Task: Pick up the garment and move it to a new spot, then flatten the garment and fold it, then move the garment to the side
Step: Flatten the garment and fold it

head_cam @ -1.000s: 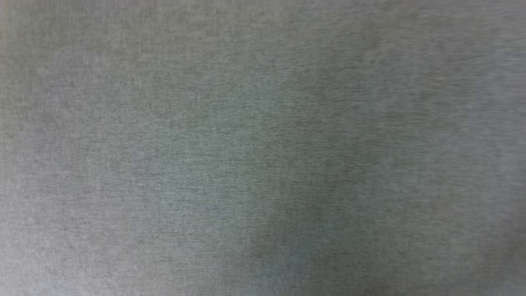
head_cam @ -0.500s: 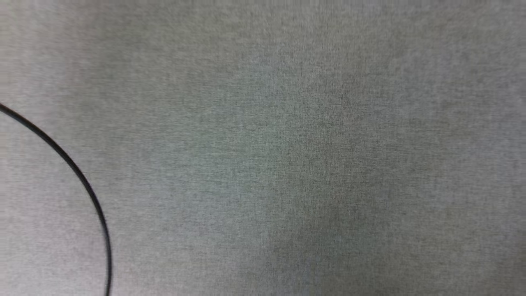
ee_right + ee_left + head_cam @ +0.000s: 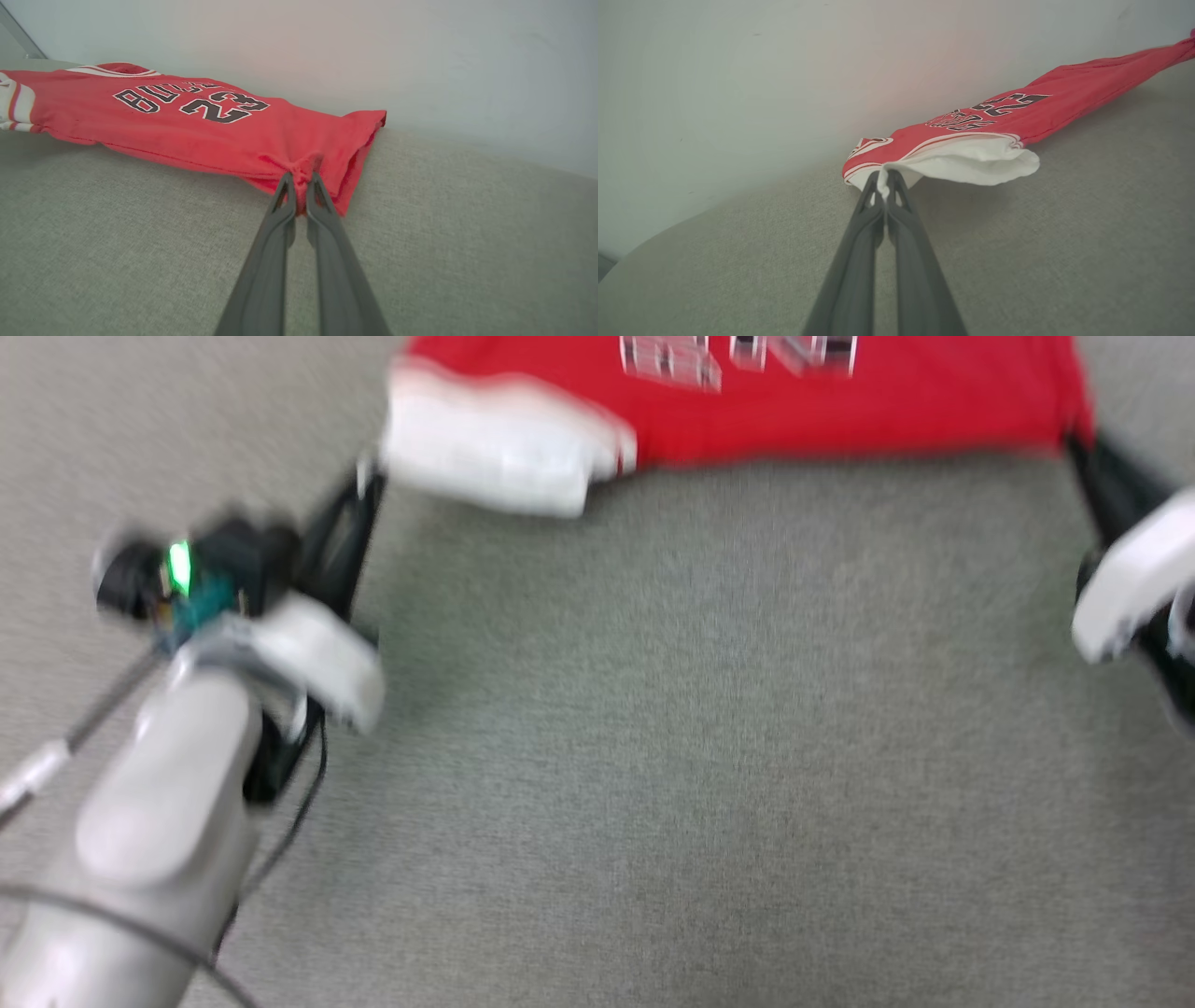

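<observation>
Grey woven surface (image 3: 653, 756) runs up to a pale wall (image 3: 738, 70), and the garment (image 3: 196, 135) hangs stretched along that far edge, lettering up, its near edge pulled into a straight line between my two arms. The left jaws are pressed together on the rim of the white sleeve (image 3: 971, 163); the right jaws are pinched shut on a bunched bit of red hem at the opposite end. From the shadow under the cloth, I judge the near edge rides just off the surface, so I take this as the carry-and-spread stage, with no fold made yet. The head view is smeared, so I trust the wrist views here. Next I would need to lower both ends together, holding even tension so the cloth lands flat and clear of the wall, before letting go.
</observation>
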Available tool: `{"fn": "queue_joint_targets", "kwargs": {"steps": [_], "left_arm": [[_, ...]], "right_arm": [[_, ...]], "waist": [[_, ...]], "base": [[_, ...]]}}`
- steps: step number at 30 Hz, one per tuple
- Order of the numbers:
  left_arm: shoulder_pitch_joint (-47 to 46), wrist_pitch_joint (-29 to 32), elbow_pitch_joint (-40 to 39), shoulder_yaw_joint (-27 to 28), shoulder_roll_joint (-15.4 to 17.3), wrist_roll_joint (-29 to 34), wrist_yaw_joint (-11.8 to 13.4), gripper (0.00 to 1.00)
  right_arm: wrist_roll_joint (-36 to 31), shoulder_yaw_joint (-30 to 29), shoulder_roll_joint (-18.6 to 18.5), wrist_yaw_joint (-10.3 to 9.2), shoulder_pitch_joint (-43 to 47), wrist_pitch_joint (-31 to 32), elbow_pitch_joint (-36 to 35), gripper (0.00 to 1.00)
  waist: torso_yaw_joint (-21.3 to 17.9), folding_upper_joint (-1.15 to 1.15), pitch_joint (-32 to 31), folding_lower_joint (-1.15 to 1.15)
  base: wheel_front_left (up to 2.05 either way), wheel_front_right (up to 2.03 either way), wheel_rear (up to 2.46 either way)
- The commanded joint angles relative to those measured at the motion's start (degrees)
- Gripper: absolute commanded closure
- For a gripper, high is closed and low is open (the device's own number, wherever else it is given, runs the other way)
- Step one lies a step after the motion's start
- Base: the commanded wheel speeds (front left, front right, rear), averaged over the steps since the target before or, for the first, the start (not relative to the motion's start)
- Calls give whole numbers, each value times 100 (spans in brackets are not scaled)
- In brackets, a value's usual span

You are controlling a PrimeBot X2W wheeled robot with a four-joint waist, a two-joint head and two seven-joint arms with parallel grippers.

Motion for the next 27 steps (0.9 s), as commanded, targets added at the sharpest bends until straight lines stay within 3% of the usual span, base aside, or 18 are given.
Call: {"fn": "queue_joint_targets", "kwargs": {"steps": [1,10,14,27], "left_arm": [[340,-24,-48,-3,97,-86,13,100],[2368,496,-805,-153,518,-711,38,100],[3090,737,-1356,-196,724,-928,160,100],[4737,1397,-2617,-477,1209,-1511,365,100]], "right_arm": [[110,42,-103,-4,288,-30,-45,100],[770,190,-426,-5,1800,-14,-364,100],[1106,115,-494,-5,2446,44,-560,100],[1633,-296,-758,-4,4397,531,-1505,100]], "waist": [[87,0,-568,1],[116,0,-1394,1],[107,0,-1662,1],[8,0,-2147,1]], "base": [[0,0,0],[0,0,0],[0,0,0],[0,0,0]]}}
